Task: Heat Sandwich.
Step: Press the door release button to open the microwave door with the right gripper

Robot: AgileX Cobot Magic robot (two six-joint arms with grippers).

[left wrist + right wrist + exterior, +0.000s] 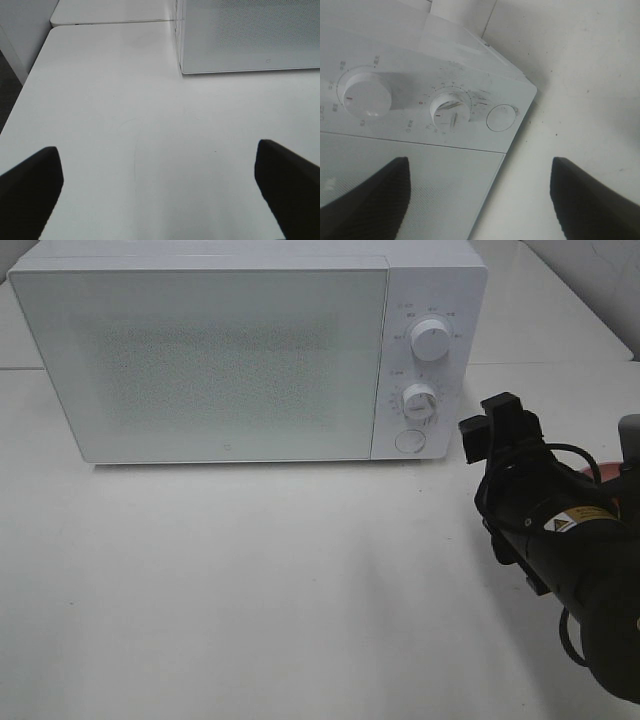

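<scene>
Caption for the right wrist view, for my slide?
Open right gripper facing the microwave panel: large dial, small dial, round button.

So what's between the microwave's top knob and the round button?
A second knob sits between the top knob and the round button, seen in the high view.

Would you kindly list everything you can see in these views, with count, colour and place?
microwave: one, white, door shut, at the back of the table
upper knob: one, white, on the microwave's right panel
lower knob: one, white, below the upper knob
button: one, white, round, below both knobs
plate: one, pink, only a sliver showing behind the right arm
table: one, white, under everything
left gripper: one, black, open, over the table near the microwave's left front corner
right gripper: one, black, open, facing the control panel
</scene>
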